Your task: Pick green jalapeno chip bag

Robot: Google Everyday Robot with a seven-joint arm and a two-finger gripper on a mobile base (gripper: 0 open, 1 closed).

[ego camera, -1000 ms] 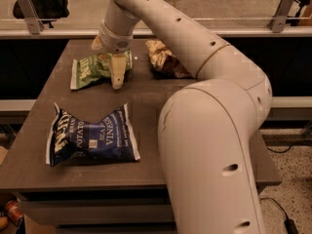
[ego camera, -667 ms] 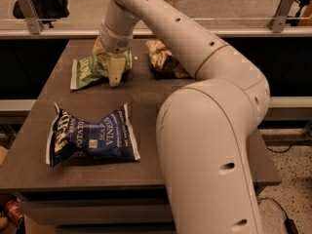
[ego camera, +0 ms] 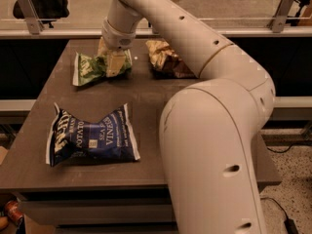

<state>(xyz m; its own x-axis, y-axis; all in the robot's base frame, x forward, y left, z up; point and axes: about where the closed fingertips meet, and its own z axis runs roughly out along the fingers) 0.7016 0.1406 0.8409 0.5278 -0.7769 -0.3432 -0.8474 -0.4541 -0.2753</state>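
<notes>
The green jalapeno chip bag (ego camera: 89,69) is small, light green and crinkled, with a white left edge. It lies at the back left of the dark table (ego camera: 146,94). My gripper (ego camera: 112,61) is down on the bag's right end, with its tan fingers (ego camera: 115,63) pinching the bunched foil. The bag still rests on the table. My white arm reaches in from the lower right and hides part of the table's right side.
A larger dark-blue chip bag (ego camera: 90,136) lies at the front left of the table. A tan-and-brown bag (ego camera: 165,57) lies at the back, just right of the gripper. A rail and glass panel (ego camera: 58,13) run behind the table.
The gripper has shifted slightly back over the green bag's right end and its fingers have drawn closer together on it. The bags have not moved across the table.
</notes>
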